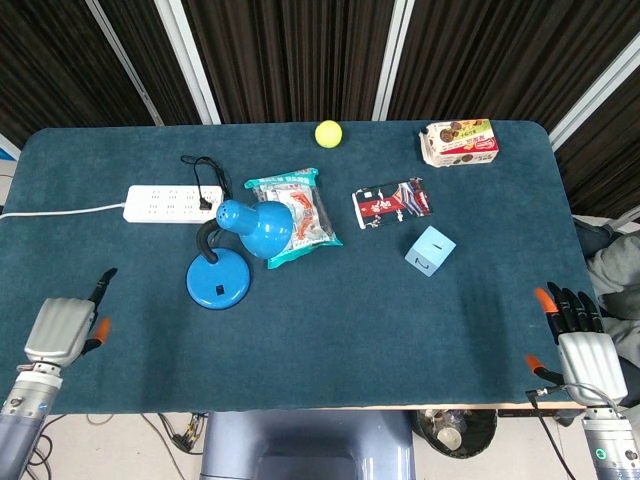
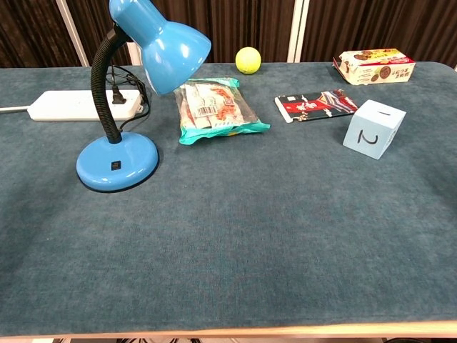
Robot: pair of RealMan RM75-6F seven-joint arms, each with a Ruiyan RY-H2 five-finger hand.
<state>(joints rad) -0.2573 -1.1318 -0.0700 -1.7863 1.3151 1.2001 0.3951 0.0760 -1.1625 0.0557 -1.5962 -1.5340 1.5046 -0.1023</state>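
- While both hands hang at the near edge of the table [image 1: 350,330] in the head view, neither one holds or touches anything.
- Head view, left hand [image 1: 62,330]: it is over the near-left corner. One dark finger points up the table and an orange-tipped thumb sticks out to the side. The back of the hand hides the other fingers, so I cannot tell whether they are spread or curled.
- Head view, right hand [image 1: 583,345]: it is at the near-right corner, fingers straight and side by side, thumb apart, empty.
- Head view, things: the blue desk lamp [image 1: 250,228] is the nearest thing to the left hand, up and inboard of it and well apart. The pale blue cube [image 1: 430,250] is nearest the right hand, also well apart.
- Head view, beyond: a white power strip [image 1: 170,203] has the lamp's cord plugged in. A snack bag [image 1: 300,205] lies partly under the shade, near a dark red packet [image 1: 392,203], a yellow ball [image 1: 328,133] and a cookie box [image 1: 460,142].
- Chest view: no hand shows. The lamp [image 2: 118,158] stands upright at the left, and the cube [image 2: 373,128], marked 2, is at the right.
- Judgement: this looks like a start or an approach, with no contact yet. Any reach to the lamp's base would call for a short move, mostly to the right.
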